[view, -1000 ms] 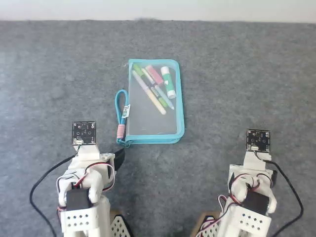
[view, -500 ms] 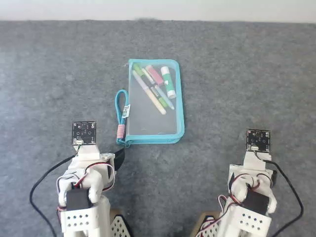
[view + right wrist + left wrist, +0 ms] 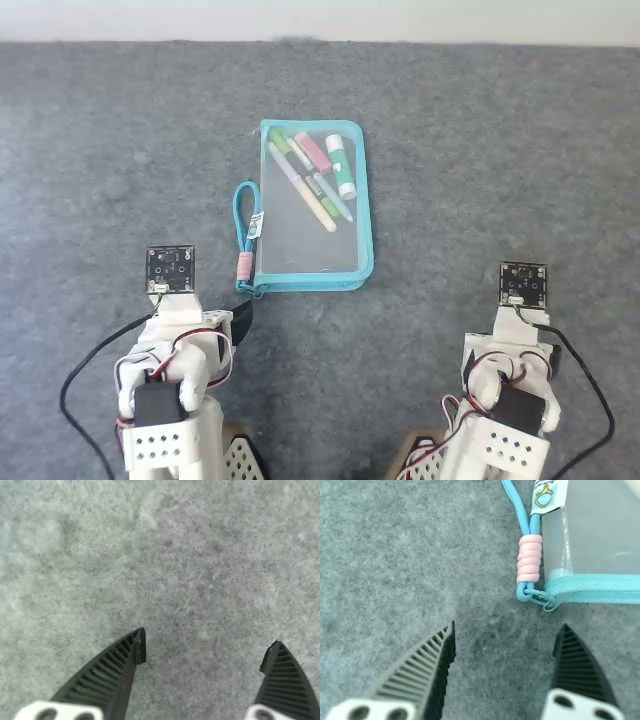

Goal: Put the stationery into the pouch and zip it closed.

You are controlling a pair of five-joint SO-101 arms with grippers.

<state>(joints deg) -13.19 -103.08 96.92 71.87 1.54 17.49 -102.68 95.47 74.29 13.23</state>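
While gaping wide over fuzzy grey mat [image 3: 480, 150], gripping nothing: left gripper [image 3: 508, 626] & right gripper [image 3: 208, 636]. Pictured just past left gripper, untouched: zip-pull corner of pouch [image 3: 300, 240], w/ pink bead coil [image 3: 529, 559] on teal cord [image 3: 514, 500]. Rest cut off at wrist cam. Thru clear plastic: stationery [image 3: 315, 180], slim pens & glue stick [image 3: 342, 165].

- You have one pouch [image 3: 300, 245], clear-panelled with a teal zip border, lying flat on the grey worktop [image 3: 480, 150].
- Your stationery [image 3: 315, 180] lies inside it at the far end: slanted pens in green, pink and yellow, plus a white-and-green stick.
- Note the teal strap [image 3: 241, 215] with its pink collar [image 3: 529, 557] at the near left corner, with the zip pull [image 3: 546, 601] just beside it.
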